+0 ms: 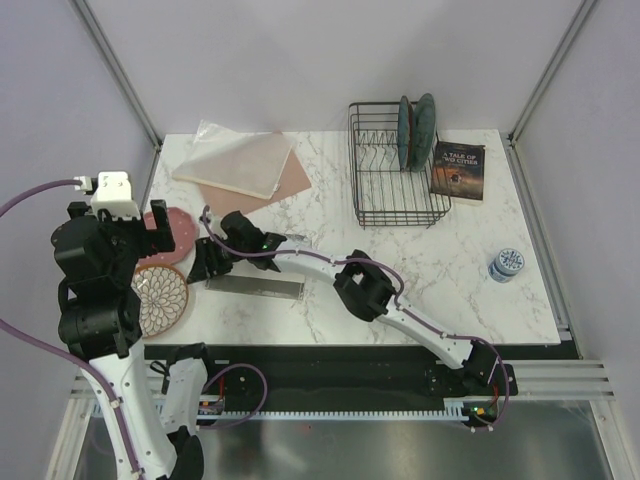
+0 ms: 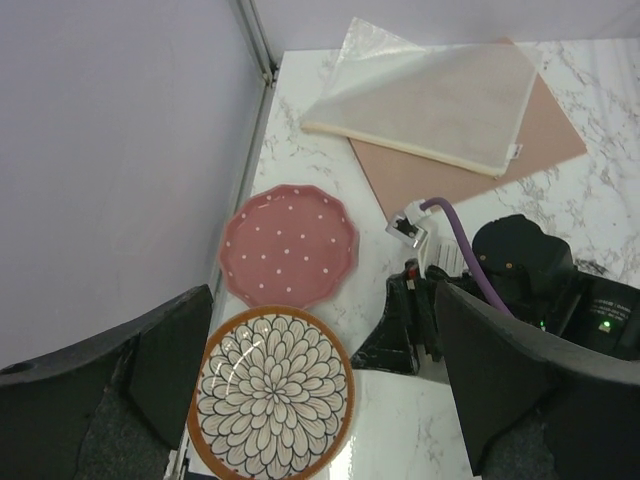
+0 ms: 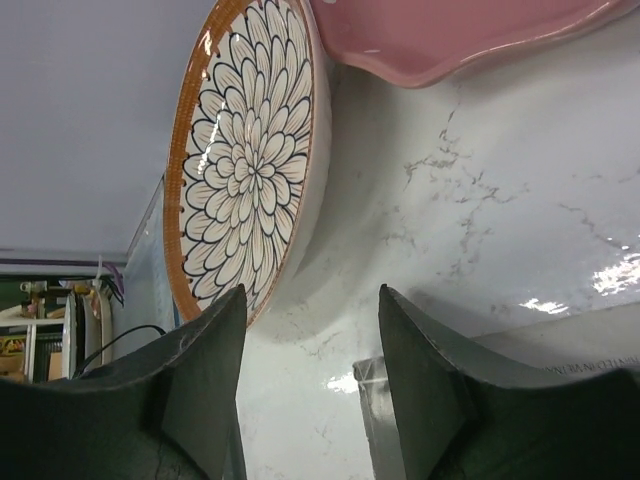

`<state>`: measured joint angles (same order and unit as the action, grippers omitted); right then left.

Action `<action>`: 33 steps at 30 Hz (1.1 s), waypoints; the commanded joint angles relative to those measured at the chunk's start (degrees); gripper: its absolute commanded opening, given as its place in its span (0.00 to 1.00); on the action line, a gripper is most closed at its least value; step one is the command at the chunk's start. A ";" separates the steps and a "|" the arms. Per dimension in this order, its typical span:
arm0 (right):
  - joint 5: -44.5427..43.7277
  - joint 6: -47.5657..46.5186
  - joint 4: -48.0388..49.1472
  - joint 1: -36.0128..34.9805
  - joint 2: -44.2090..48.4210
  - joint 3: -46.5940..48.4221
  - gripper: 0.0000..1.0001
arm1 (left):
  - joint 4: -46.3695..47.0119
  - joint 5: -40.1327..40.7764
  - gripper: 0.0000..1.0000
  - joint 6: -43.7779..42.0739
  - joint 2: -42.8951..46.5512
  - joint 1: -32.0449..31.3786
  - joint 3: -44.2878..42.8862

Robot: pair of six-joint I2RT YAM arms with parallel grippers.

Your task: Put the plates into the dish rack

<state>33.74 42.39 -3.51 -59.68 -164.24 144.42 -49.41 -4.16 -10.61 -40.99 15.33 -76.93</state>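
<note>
A white marble tabletop [image 1: 450,260] is boxed in by pale lilac walls [image 1: 300,60]. The dish rack [image 1: 356,165] sits at one o'clock, with the teal plate [image 1: 405,132] and the blue plate [image 1: 426,120] upright inside. At nine o'clock the pink plate [image 2: 288,245] and the flowered plate [image 2: 270,390] lie flat. The left hand [image 2: 322,300] hovers above them, spread wide. The right hand [image 3: 310,300], parted and empty, sits low beside the flowered plate.

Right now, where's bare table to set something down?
Open: strip between sheet and rack; wide patch in front of rack and book, beside the small blue-white object. Crowded: left edge, with pink plate, patterned plate and right gripper.
</note>
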 commanded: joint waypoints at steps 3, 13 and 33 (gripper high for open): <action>-4.11 3.58 2.98 -3.07 -3.28 1.56 0.61 | -3.76 -2.78 0.99 2.00 0.56 -0.30 0.02; -11.67 3.05 2.19 -5.97 -2.75 0.95 0.47 | -6.75 -3.39 0.99 4.11 3.28 -0.21 -1.38; -14.13 -2.83 3.78 3.07 16.65 -8.79 0.00 | -4.30 -8.05 1.00 5.17 7.77 -0.22 -1.39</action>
<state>22.00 42.65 -2.00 -63.48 -159.83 137.21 -57.41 -9.61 -7.05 -33.67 15.25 -77.10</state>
